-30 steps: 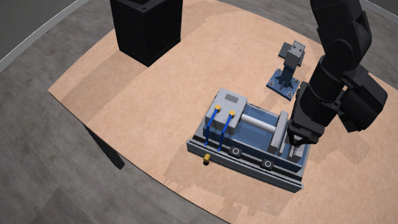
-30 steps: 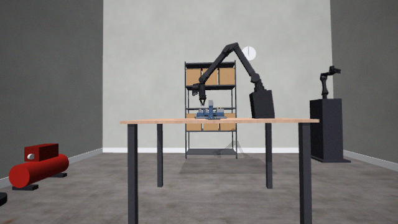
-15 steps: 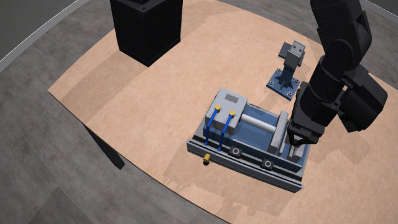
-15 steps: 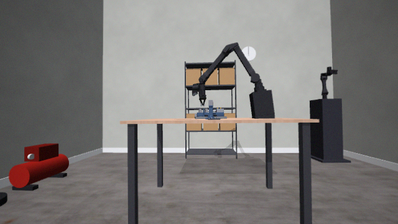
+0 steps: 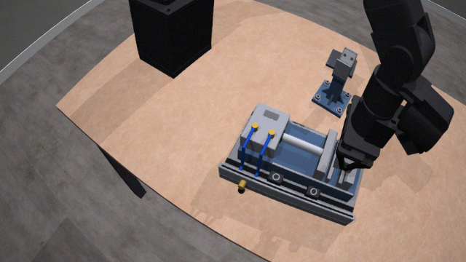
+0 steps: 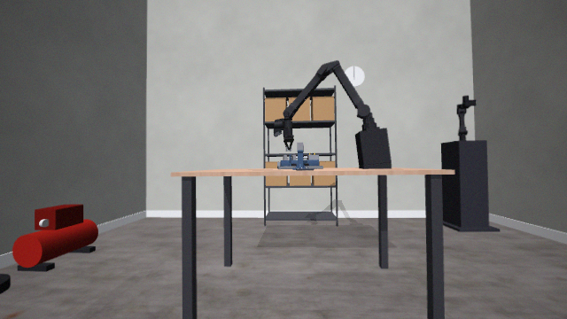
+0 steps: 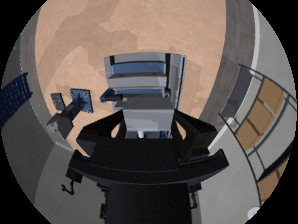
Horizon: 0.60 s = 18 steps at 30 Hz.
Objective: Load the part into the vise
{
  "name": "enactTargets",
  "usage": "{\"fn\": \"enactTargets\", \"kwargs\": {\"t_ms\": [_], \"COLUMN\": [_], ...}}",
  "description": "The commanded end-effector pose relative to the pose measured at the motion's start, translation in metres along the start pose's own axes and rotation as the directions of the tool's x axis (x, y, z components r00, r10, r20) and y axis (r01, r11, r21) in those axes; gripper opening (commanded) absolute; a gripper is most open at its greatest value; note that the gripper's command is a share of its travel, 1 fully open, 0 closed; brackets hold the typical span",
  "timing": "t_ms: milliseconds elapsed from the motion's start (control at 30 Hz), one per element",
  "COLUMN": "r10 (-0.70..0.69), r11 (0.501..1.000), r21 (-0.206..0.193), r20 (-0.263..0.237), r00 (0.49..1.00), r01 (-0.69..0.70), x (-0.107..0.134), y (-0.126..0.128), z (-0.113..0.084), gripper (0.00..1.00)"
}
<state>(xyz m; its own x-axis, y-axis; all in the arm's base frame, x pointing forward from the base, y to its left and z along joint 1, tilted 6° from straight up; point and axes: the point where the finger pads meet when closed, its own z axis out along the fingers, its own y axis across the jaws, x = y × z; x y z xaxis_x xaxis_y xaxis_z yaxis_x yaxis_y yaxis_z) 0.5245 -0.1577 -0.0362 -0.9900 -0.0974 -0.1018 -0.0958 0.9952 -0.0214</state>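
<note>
The part (image 5: 349, 162) (image 6: 288, 150) (image 7: 148, 120) is off the infeed plate and in my grip: my gripper (image 5: 344, 167) (image 6: 289, 146) (image 7: 148, 110) is closed on it, fingers on opposite sides. I carry it over the fixed-jaw end of the vise (image 5: 298, 160) (image 6: 288, 164) (image 7: 135, 81), beyond the moving jaw (image 5: 326, 153) on the rod (image 5: 302, 143). So picking is done; seating flat on the bars, pushing against fixed jaw and work stop, release and retreat remain. My own fingers crowd the view, so which way the slot faces I can't fairly say. My arm (image 5: 393, 65) (image 6: 310, 89) arches high from its pedestal, wrist bent, fingers pointing down.
</note>
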Motion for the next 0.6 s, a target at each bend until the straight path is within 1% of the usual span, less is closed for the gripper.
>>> {"fn": "enactTargets", "kwargs": {"t_ms": [0,333,567], "r10": [-0.002,-0.002,-0.002], "r11": [1.0,1.0,1.0], "r21": [0.009,0.009,0.006], "r20": [0.027,0.027,0.019], "r00": [1.0,1.0,1.0], "r01": [0.001,0.001,0.001], "x": [-0.0105,-0.0103,-0.0082], "y": [0.0026,0.0027,0.0035], "z": [-0.008,-0.0074,-0.0023], "gripper": [0.0,0.0,0.0]}}
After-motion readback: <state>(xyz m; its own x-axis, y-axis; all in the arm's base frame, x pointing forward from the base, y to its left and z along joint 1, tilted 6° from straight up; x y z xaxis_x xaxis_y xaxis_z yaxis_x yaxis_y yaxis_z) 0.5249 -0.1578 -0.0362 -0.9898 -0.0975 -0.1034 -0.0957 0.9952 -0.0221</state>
